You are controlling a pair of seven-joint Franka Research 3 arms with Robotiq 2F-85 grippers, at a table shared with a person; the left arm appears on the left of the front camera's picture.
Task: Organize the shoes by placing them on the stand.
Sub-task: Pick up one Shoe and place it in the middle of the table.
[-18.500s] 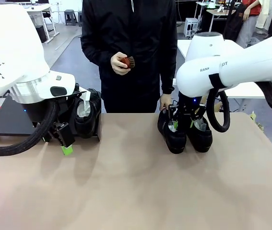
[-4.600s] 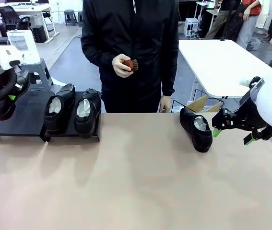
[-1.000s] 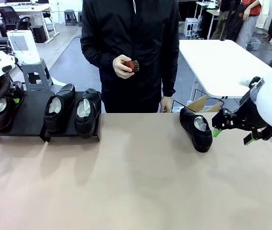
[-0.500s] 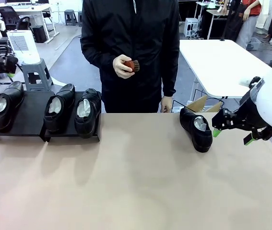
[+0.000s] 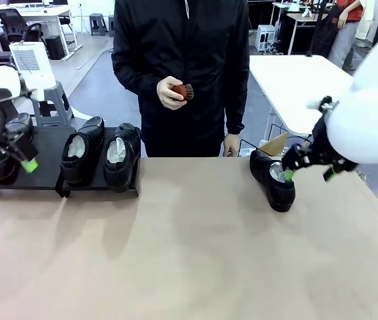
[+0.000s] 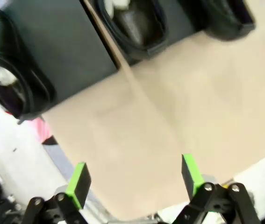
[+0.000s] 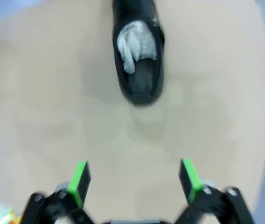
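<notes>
1. The right gripper (image 7: 131, 179) has its green-padded fingers (image 7: 80, 178) spread wide and empty above the table (image 5: 189, 253); in the right wrist view the last loose shoe (image 7: 138, 56) lies at 12 o'clock from them, well apart.
2. That shoe looks stiff and glossy, likely slippery on the toe. The collar rim around the white paper stuffing (image 7: 133, 38) seems the surest hold, one finger inside, one outside.
3. The left gripper (image 6: 134, 179) is likewise wide open, holding nothing, over the table edge just beside the stand (image 5: 45, 157).
4. On the stand sit three shoes (image 5: 119, 157): two side by side at its right end, and one at the left end, partly hidden by the left arm.
5. The person's hand (image 5: 169, 90) holds a small brush (image 5: 182, 89), well apart from everything.
</notes>
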